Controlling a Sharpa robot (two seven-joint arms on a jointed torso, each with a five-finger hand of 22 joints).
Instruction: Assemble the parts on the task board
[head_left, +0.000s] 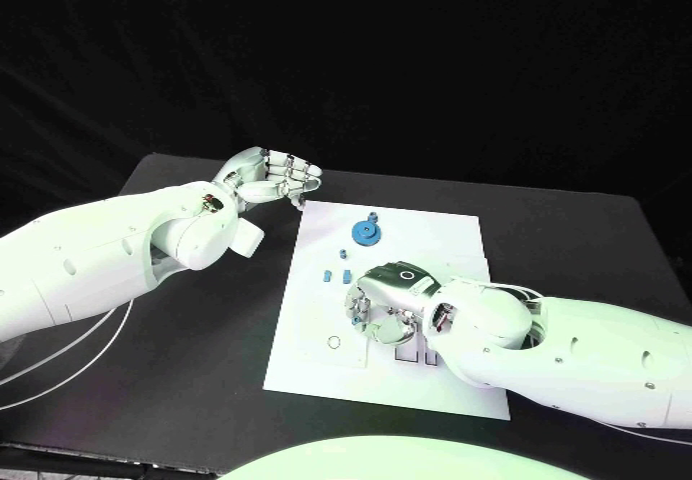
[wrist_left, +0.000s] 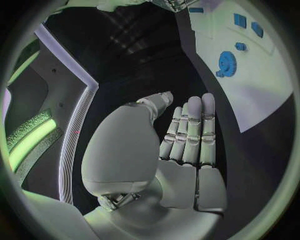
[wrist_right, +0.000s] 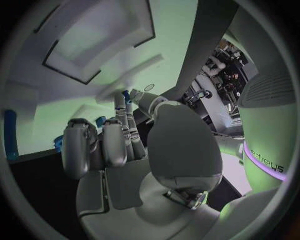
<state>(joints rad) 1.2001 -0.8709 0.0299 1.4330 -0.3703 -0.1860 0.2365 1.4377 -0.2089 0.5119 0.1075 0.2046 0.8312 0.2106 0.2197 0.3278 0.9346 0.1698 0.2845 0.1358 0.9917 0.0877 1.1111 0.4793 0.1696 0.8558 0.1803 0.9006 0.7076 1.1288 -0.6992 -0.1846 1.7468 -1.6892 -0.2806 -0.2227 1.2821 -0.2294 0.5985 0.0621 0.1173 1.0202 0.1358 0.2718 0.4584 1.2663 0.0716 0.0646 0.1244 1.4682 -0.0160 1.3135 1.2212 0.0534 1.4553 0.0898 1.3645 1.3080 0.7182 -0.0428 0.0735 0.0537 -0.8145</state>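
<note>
The white task board (head_left: 433, 235) lies in the middle of the black table. On its far part a blue gear (head_left: 369, 233) lies flat, also seen in the left wrist view (wrist_left: 226, 63). Three small blue parts (head_left: 339, 272) sit just nearer than it. My right hand (head_left: 382, 300) hovers low over the board's middle with its fingers curled down. In the right wrist view a small blue part shows between its thumb and a finger. My left hand (head_left: 270, 177) is raised off the board's far left corner, its fingers (wrist_left: 190, 132) partly bent and holding nothing.
Dark slots (head_left: 418, 353) and a small round hole (head_left: 335, 342) mark the board's near part, beside my right forearm. White cables (head_left: 58, 370) trail over the table under my left arm. Black tabletop (head_left: 202, 330) surrounds the board.
</note>
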